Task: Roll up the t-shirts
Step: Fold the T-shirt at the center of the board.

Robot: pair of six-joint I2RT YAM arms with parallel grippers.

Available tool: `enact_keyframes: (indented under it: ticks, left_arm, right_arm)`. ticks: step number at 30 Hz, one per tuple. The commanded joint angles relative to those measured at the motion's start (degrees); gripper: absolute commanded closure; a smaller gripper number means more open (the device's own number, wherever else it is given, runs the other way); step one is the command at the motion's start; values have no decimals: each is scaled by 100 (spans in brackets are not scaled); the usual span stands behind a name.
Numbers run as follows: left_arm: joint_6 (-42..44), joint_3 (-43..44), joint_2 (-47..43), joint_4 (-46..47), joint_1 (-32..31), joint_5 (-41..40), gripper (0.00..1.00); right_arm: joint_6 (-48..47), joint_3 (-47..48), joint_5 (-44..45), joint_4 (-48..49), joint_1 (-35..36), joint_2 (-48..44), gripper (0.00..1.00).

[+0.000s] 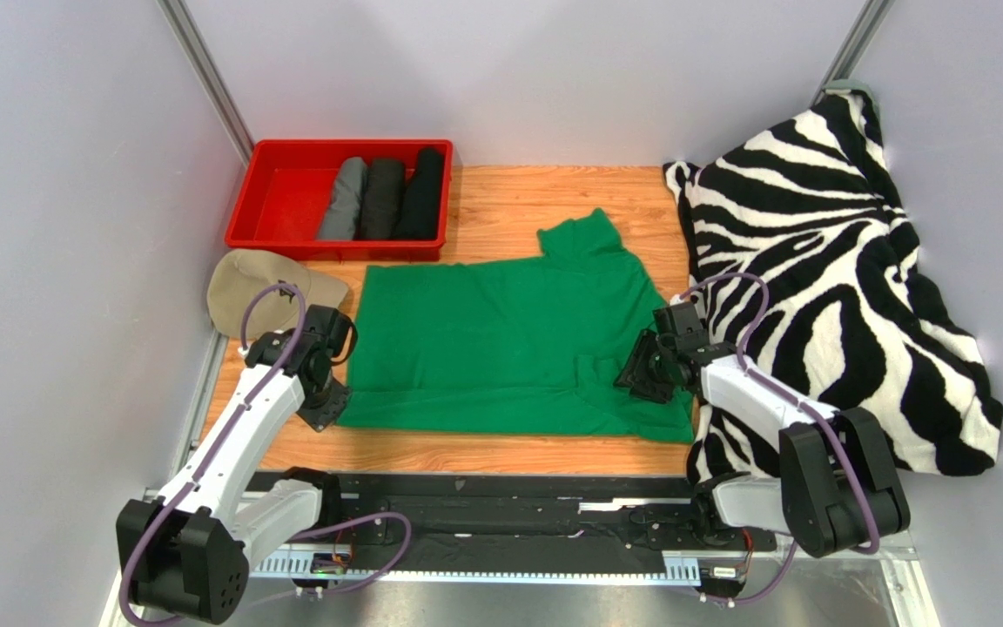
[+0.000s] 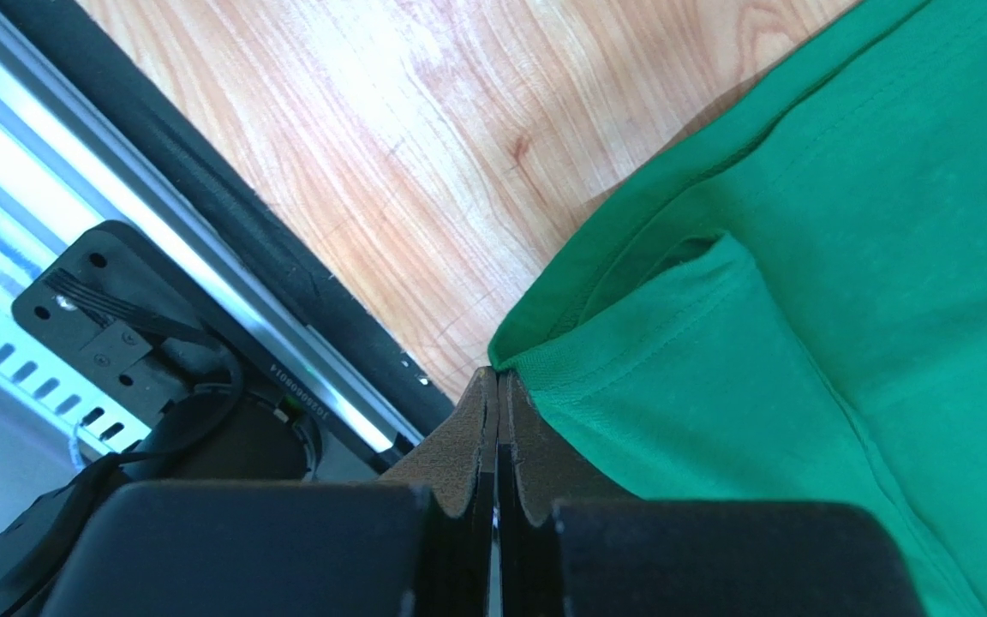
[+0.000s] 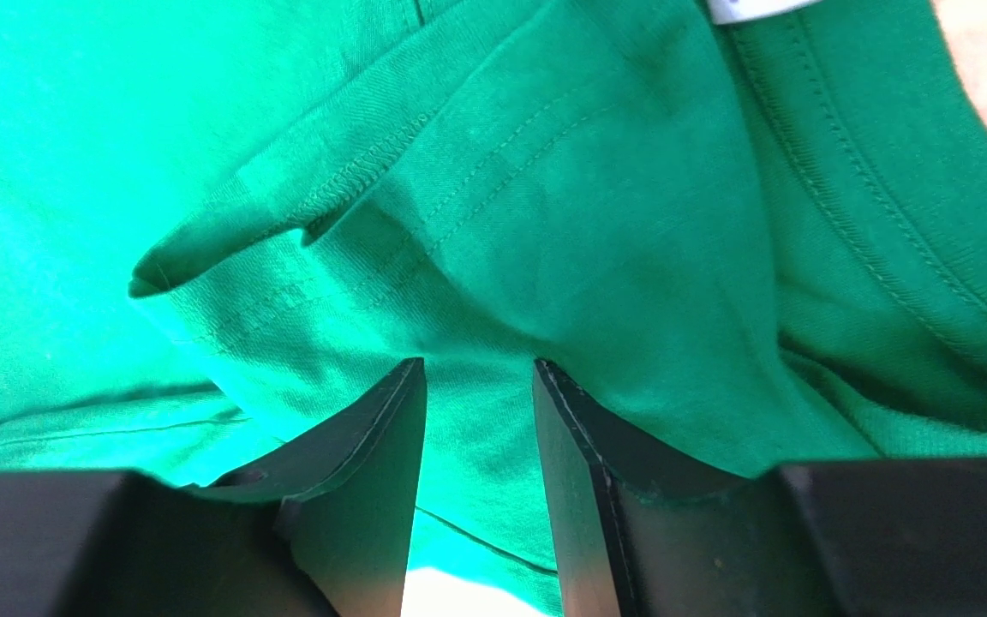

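Observation:
A bright green t-shirt (image 1: 494,340) lies spread flat on the wooden table, one sleeve sticking out at the back. My left gripper (image 1: 325,406) is at its near left corner. In the left wrist view the gripper (image 2: 499,375) is shut, pinching the very corner of the shirt (image 2: 846,257). My right gripper (image 1: 632,379) is over the shirt's near right part. In the right wrist view it (image 3: 476,366) is open, with bunched green cloth (image 3: 563,167) between and beyond its fingers, near the white neck label (image 3: 750,8). A grey (image 1: 343,199), a dark grey (image 1: 383,196) and a black (image 1: 422,193) rolled shirt lie in the tray.
A red tray (image 1: 337,146) stands at the back left. A beige cap (image 1: 265,288) lies just beyond my left gripper. A zebra-striped blanket (image 1: 834,261) is heaped along the right side, next to my right arm. The black base rail (image 2: 267,334) runs along the near edge.

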Motion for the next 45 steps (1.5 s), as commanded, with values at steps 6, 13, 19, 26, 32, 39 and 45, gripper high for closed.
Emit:
enact_keyframes:
  ticks: [6, 13, 19, 26, 32, 39, 45]
  left_arm:
    - [657, 458, 360, -117, 8, -56, 62]
    - [1825, 1030, 755, 1180, -1, 460, 54]
    - [3054, 1705, 1976, 3107, 8, 1103, 58]
    - [4059, 2839, 3680, 3971, 17, 1096, 58]
    - [4288, 3623, 4351, 3593, 17, 1087, 58]
    - [4069, 3483, 4676, 3663, 78, 1490, 58]
    - [3385, 3299, 4519, 3181, 70, 1947, 66]
  right_arm:
    - [-83, -467, 324, -747, -809, -507, 56]
    - [-277, -90, 403, -1054, -854, -709, 57]
    - [-663, 779, 464, -1117, -432, -990, 56]
    - [-919, 2604, 367, -562, -520, 546, 55]
    - [-796, 3690, 543, -1063, -546, 1629, 56]
    - [-638, 3436, 631, -941, -520, 1875, 57]
    - [-602, 2961, 719, -984, -371, 1788, 57]
